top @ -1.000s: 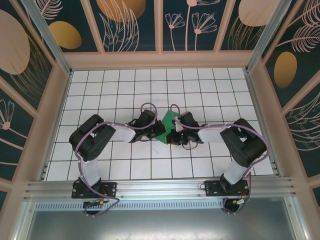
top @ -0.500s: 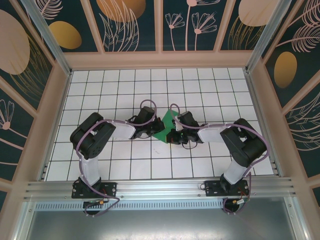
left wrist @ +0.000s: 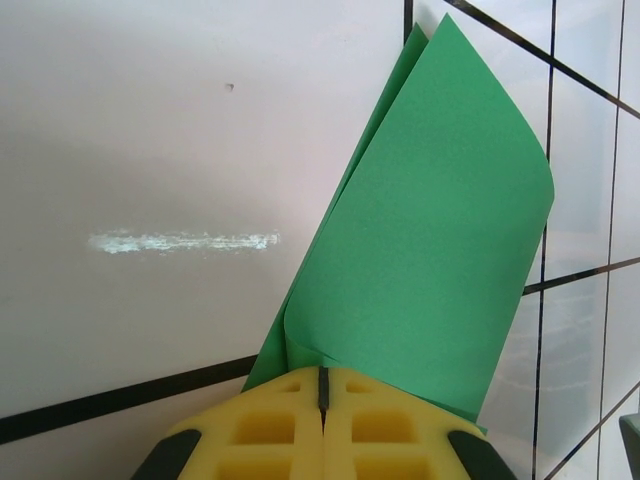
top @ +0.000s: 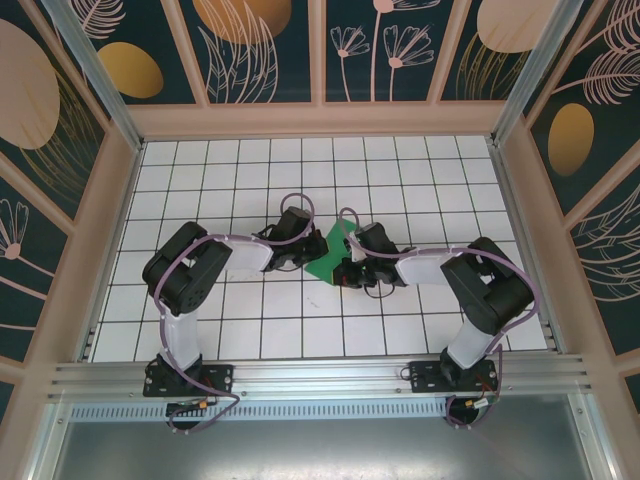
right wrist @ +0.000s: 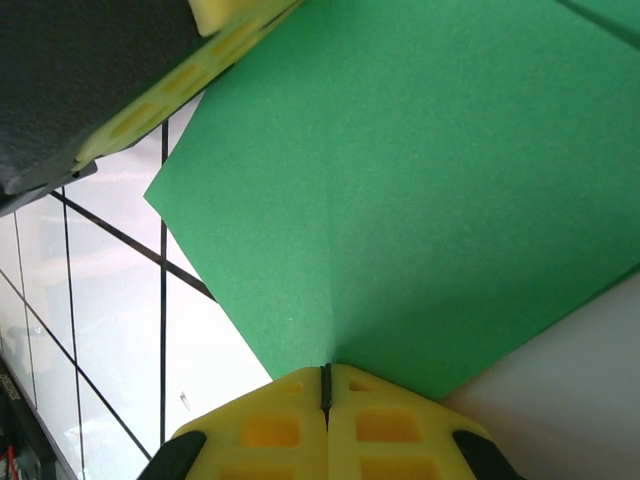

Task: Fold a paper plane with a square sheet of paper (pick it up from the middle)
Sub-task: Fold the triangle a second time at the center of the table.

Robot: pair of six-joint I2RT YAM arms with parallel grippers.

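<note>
Near the middle of the tiled worktop (top: 420, 180), the folded green square sheet of paper (top: 327, 252) is held between the arms. The left end effector (left wrist: 322, 384) and right end effector (right wrist: 326, 382) are each clamped on an edge.

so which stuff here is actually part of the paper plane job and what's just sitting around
Part of the job:
- green sheet of paper, partly folded over
- left gripper, shut on the paper's edge
- right gripper, shut on another edge

Just there:
- tiled table
- white scuff mark on the table
- patterned walls
</note>
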